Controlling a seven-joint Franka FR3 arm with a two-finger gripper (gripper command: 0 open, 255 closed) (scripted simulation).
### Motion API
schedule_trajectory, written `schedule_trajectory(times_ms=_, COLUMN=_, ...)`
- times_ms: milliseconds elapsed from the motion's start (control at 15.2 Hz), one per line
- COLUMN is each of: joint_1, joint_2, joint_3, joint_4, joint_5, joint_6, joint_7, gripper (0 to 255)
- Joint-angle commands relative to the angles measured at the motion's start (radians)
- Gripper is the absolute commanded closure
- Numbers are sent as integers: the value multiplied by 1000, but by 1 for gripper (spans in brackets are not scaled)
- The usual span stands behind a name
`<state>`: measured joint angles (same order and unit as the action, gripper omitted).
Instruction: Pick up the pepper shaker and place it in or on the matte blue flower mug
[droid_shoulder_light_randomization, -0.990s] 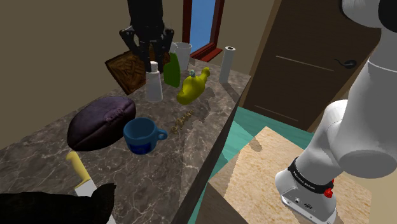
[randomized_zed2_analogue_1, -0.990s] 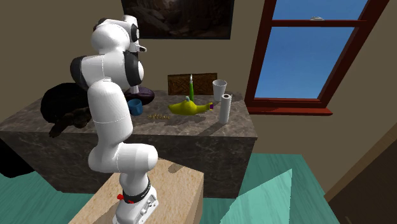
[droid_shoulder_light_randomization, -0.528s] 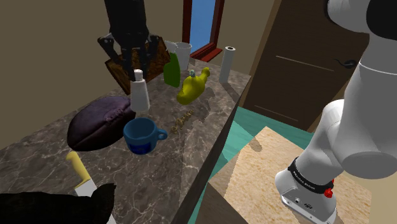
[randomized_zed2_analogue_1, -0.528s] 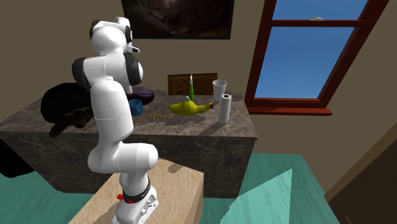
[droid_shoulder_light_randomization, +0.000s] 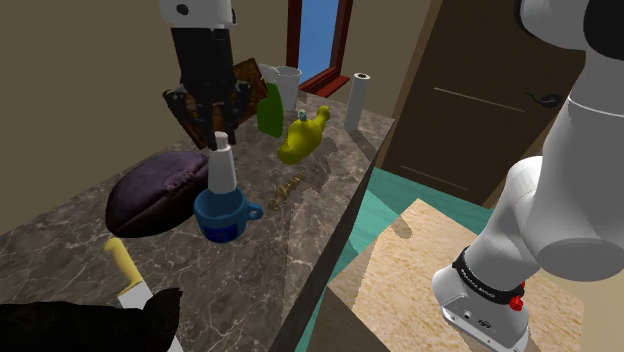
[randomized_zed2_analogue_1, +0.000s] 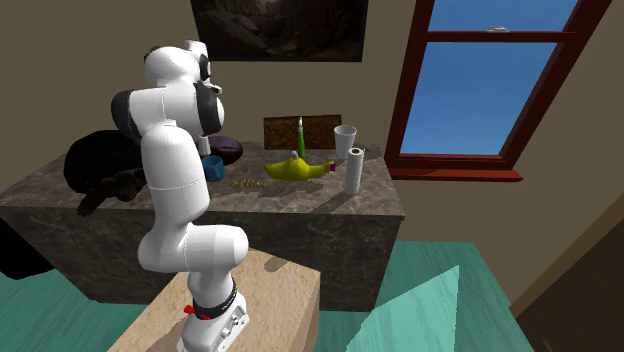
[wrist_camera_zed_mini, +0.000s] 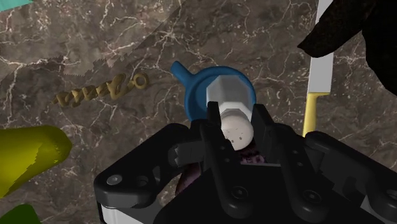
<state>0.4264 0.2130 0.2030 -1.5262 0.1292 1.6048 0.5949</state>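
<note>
Gripper (droid_shoulder_light_randomization: 219, 134): all-black, two-finger, pointing straight down over the dark veined marble counter (droid_shoulder_light_randomization: 300, 255).

Grip: fingers (wrist_camera_zed_mini: 213, 130) are clamped on the narrow perforated cap of the white pepper shaker (droid_shoulder_light_randomization: 221, 172). The wrist view shows one finger pressed to each side of the cap, which takes up the small gap between them. The shaker is upright and hangs from the grip.

Shaker position: directly over the matte blue mug (droid_shoulder_light_randomization: 224, 216), with its wide base level with the mug's mouth. In the wrist view the base lies inside the ring of the blue rim. Whether it touches the mug's wall or bottom cannot be told.

Mug: standing on the counter, handle toward the shoulder view's right.

Neighbours, shoulder view:
- A dark purple cushion-shaped lump (droid_shoulder_light_randomization: 153, 193) is just left of the mug.
- A twisted gold corkscrew (droid_shoulder_light_randomization: 290, 185) lies flat to the right of the mug, apart from it.
- A yellow-handled knife (droid_shoulder_light_randomization: 124, 266) lies nearer the camera.
- A yellow squash-shaped bottle (droid_shoulder_light_randomization: 303, 137) lies farther back on the right.
</note>
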Motion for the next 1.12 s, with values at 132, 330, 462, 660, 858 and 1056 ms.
schedule_trajectory(times_ms=132, joint_1=0, joint_2=-1, joint_3=0, joint_4=-55, joint_5=1, joint_6=54, joint_7=-7, gripper=255)
schedule_trajectory(times_ms=330, joint_1=0, joint_2=1, joint_3=-1, joint_4=-93, joint_5=1, joint_6=94, joint_7=-13, gripper=255)
schedule_trajectory(times_ms=462, joint_1=0, joint_2=3, joint_3=-1, joint_4=-117, joint_5=1, joint_6=119, joint_7=-16, gripper=255)
schedule_trajectory(times_ms=660, joint_1=1, joint_2=6, joint_3=-1, joint_4=-140, joint_5=1, joint_6=145, joint_7=-19, gripper=255)
schedule_trajectory(times_ms=858, joint_1=1, joint_2=6, joint_3=-1, joint_4=-139, joint_5=1, joint_6=145, joint_7=-19, gripper=255)
schedule_trajectory(times_ms=1056, joint_1=1, joint_2=6, joint_3=-1, joint_4=-139, joint_5=1, joint_6=145, joint_7=-19, gripper=255)
